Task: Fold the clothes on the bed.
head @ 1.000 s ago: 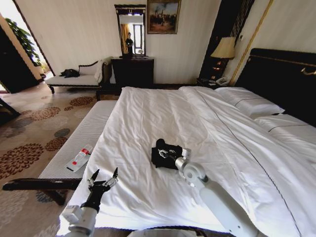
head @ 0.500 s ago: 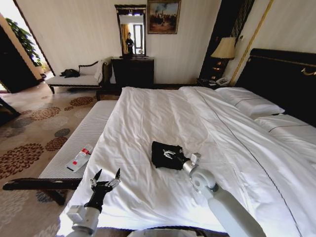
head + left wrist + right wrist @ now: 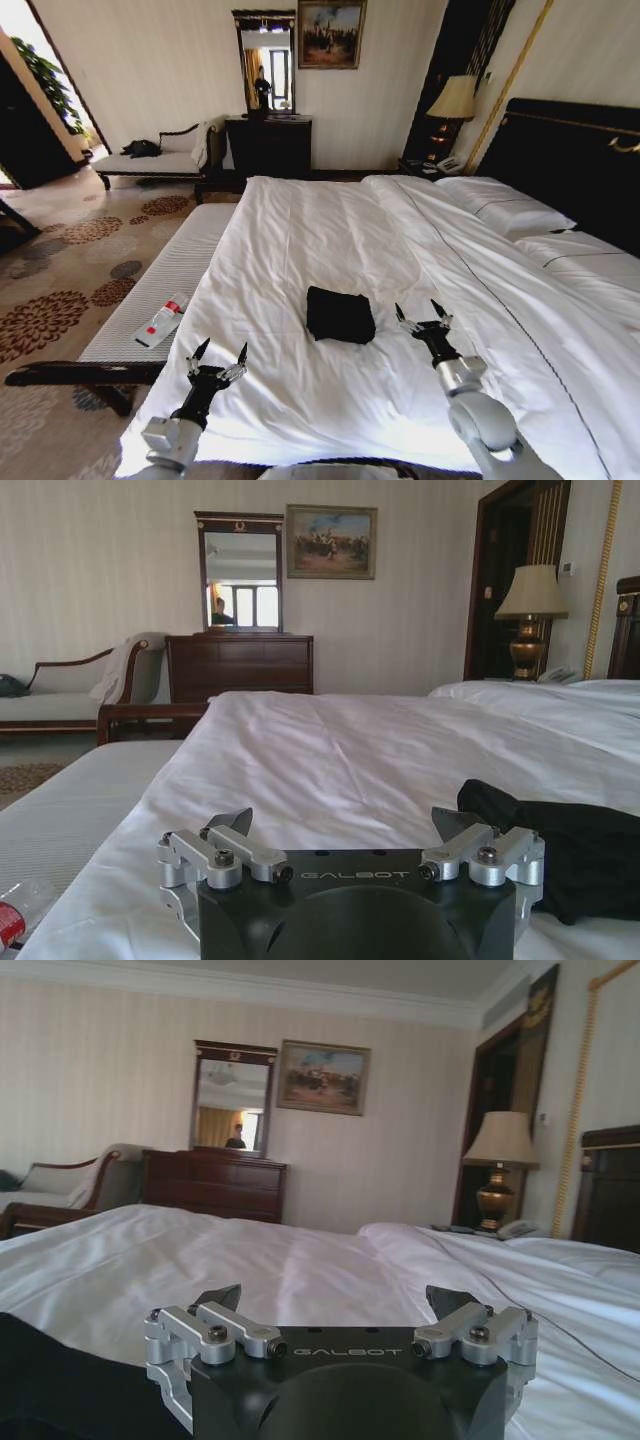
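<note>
The clothes (image 3: 340, 314) are a black shirt folded into a small rectangle, lying flat on the white duvet of the bed (image 3: 330, 230) near its foot. My right gripper (image 3: 422, 315) hovers open just to the right of the clothes, apart from them. Open as well, my left gripper (image 3: 220, 354) hangs over the bed's near left edge, further from the clothes. The left wrist view has the clothes (image 3: 570, 845) beside the open gripper (image 3: 345, 825). A dark edge of the clothes (image 3: 60, 1385) shows next to the open gripper (image 3: 335, 1300) in the right wrist view.
A pale striped bench (image 3: 160, 290) runs along the bed's left side with a small red-and-white bottle (image 3: 162, 320) on it. White pillows (image 3: 505, 210) and a dark headboard (image 3: 570, 160) are at right. A dark dresser (image 3: 268, 145), a mirror and a lamp (image 3: 455, 100) stand at the far wall.
My right gripper has let go of the clothes and drawn back to their right, now open. The clothes lie flat. The left gripper sank slightly.
</note>
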{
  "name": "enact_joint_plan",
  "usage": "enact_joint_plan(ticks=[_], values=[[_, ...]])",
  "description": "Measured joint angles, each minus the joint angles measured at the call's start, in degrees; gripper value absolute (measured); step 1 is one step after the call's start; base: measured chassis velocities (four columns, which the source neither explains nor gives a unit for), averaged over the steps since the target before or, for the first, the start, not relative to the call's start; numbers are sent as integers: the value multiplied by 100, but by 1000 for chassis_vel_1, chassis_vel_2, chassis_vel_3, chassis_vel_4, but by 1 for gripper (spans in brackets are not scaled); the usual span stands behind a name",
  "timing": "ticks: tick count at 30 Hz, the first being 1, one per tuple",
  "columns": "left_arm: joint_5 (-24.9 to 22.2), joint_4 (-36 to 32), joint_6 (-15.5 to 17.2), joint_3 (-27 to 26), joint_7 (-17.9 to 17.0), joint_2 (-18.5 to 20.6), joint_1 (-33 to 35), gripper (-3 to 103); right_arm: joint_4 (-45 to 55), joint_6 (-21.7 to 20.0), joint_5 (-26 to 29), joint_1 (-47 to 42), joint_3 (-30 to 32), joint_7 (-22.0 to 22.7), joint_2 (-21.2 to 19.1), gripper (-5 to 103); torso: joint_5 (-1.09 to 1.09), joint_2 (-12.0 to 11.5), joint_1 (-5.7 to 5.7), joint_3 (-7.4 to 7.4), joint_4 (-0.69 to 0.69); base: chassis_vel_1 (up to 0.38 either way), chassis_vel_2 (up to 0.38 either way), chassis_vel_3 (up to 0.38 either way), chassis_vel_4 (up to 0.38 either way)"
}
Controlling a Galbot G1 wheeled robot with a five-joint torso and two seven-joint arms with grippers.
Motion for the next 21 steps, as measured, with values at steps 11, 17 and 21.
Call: enact_joint_plan(ticks=[11,17,21], values=[[59,249,-142,207,-10,99,-310,100,348,682,-199,-1114,819,-341,613,100,-1,0,0,0,0,0,0,0,0],[162,239,-209,211,-15,93,-270,100,281,978,-172,-1445,877,-471,738,100,-1,0,0,1,0,0,0,0,0],[269,274,-351,210,-16,74,-250,100,205,1116,-247,-1523,887,-532,807,100,0,0,1,1,0,0,0,0,0]])
